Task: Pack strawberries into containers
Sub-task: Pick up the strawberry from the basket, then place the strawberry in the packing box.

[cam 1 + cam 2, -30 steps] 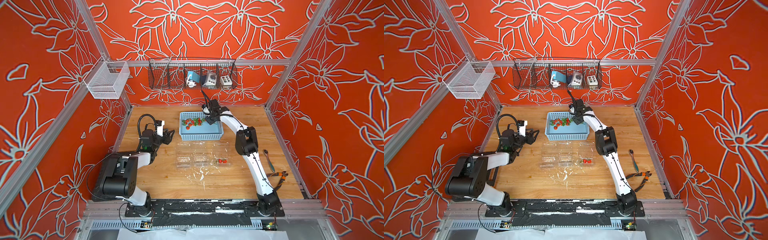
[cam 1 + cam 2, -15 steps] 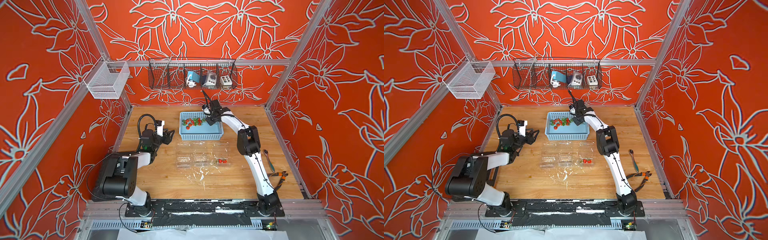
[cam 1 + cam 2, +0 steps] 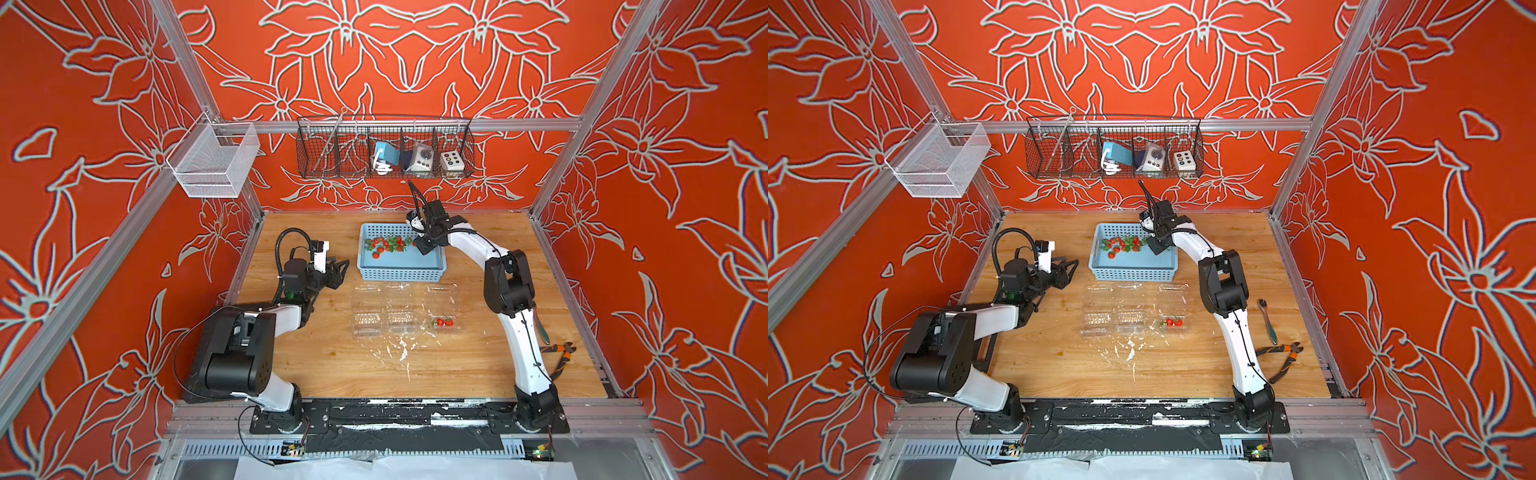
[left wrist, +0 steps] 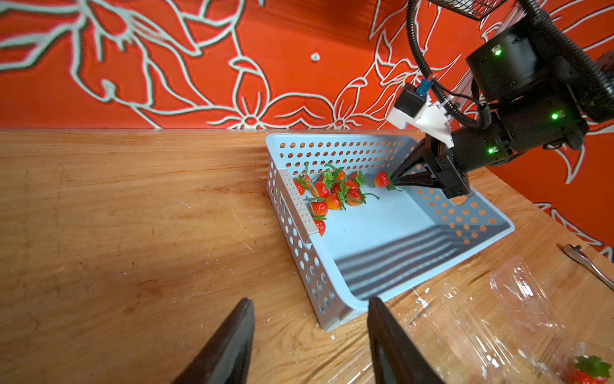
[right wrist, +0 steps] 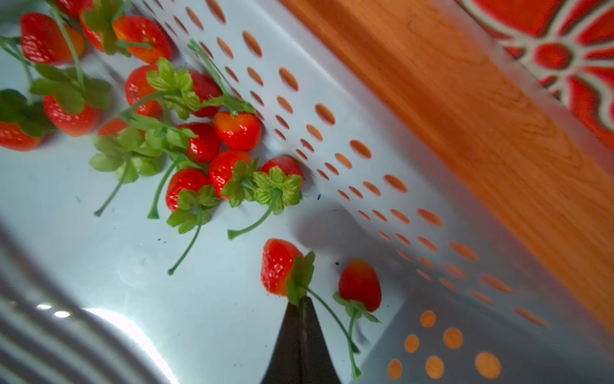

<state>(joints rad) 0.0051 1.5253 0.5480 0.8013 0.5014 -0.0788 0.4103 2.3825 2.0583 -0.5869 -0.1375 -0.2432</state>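
Against the far wall of the blue basket (image 3: 401,274), one strawberry (image 5: 277,266) is pinched in the right jaws. They are pressed together on its green cap where the stem begins, and the red body sits clear of the black tips. A shadow lies on the basket floor close by, so I judge the fruit is just off the floor, though I cannot be certain. A loose berry (image 5: 359,286) lies just beside it, nearer the perforated wall. The rest of the strawberries (image 3: 388,244) are bunched toward the basket's far left corner.

On the near side of the basket, three clear containers (image 3: 402,322) sit in a row on the bench (image 3: 374,374), lids folded back toward the basket. The right-end container (image 3: 445,328) holds two berries; the other two look empty. The left jaws stand apart with nothing between them, off the basket's near left corner.

I read this as the pick step, with the carry not yet begun. Next I need to raise the fruit above the basket's wall, cross the near rim and come down low inside a container before letting the jaws part. The hold is on the cap, not on flesh, so the berry could swing or slip; I would travel slowly.
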